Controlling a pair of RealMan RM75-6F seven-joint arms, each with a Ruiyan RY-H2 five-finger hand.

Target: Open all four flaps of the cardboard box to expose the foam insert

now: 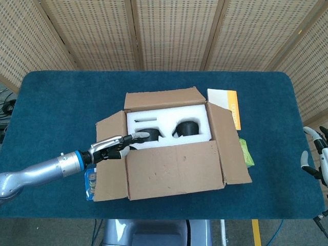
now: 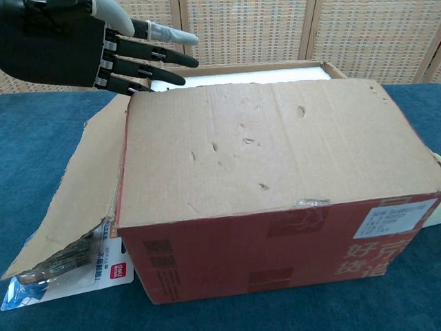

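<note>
The near flap [image 1: 175, 169] is leaning over the foam insert [image 1: 166, 123] at six o'clock, leaving twelve o'clock passable.

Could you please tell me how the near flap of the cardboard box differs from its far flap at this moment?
The near flap is the larger panel and, in the chest view, stands up in front of the foam insert, hiding most of it. The far flap is narrower and folded back away from the opening, leaving the foam uncovered. The left hand reaches in beside the near flap's left end; nothing is near the far flap. Both are plain brown cardboard.
</note>
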